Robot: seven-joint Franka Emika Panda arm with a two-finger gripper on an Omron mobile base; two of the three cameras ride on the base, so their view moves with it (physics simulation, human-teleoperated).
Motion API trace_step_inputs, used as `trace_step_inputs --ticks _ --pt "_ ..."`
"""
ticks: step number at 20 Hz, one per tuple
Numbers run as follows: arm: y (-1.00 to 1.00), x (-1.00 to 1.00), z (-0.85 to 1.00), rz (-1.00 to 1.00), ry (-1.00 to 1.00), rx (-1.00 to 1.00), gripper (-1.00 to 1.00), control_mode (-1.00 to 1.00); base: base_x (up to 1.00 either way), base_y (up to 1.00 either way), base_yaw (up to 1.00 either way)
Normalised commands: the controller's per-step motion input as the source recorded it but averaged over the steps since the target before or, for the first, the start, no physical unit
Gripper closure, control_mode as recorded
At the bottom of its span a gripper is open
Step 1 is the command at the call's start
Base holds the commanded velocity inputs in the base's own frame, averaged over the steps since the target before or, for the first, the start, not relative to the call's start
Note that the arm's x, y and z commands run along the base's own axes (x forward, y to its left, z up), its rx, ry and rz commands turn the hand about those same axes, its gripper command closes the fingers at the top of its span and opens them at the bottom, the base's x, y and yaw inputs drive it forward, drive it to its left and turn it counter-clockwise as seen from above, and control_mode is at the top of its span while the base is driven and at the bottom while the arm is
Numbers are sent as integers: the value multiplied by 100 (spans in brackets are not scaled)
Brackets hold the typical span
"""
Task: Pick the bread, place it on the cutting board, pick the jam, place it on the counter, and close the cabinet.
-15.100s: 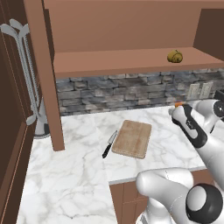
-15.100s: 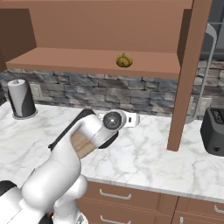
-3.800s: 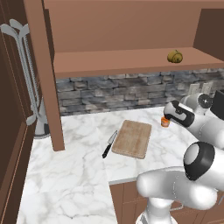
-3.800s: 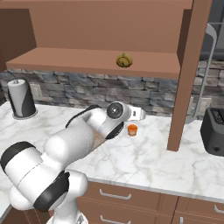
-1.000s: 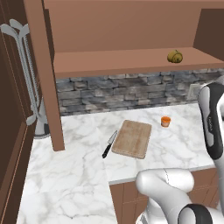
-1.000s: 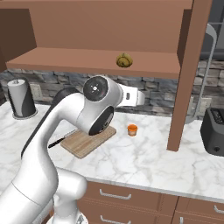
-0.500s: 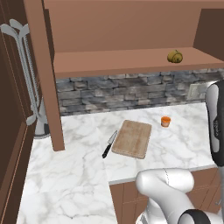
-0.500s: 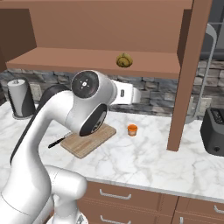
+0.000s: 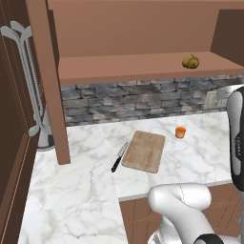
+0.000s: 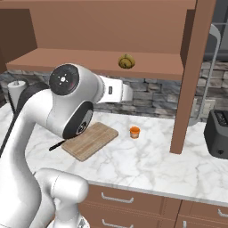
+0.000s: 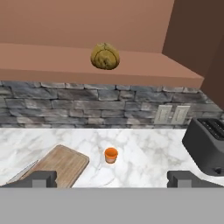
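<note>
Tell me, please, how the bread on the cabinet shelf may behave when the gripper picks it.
The bread looks roundish and knobbly, so it may roll on the shelf if nudged. Its bumpy, creased surface probably gives the fingers uneven contact. It seems small, likely light.

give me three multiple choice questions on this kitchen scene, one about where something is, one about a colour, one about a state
1. Where is the bread?
A. on the cutting board
B. on the cabinet shelf
C. on the counter by the toaster

2. What colour is the jam jar?
A. orange
B. green
C. blue

3. How does the gripper stand?
A. shut on the jam
B. shut on the bread
C. open, holding nothing

Answers:
1. B, the bread sits on the shelf of the open cabinet, above the stone backsplash.
2. A, the small jar on the counter beside the cutting board is orange.
3. C, the hand view shows the two fingertips far apart with nothing between them.
</note>
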Motion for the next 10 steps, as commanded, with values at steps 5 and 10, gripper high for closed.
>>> trace_step_inputs --ticks 5,10 --pt "17 -20 23 0 0 0 -100 -100 0 0 0" --pt "6 -10 24 0 -1 0 -100 -100 0 0 0"
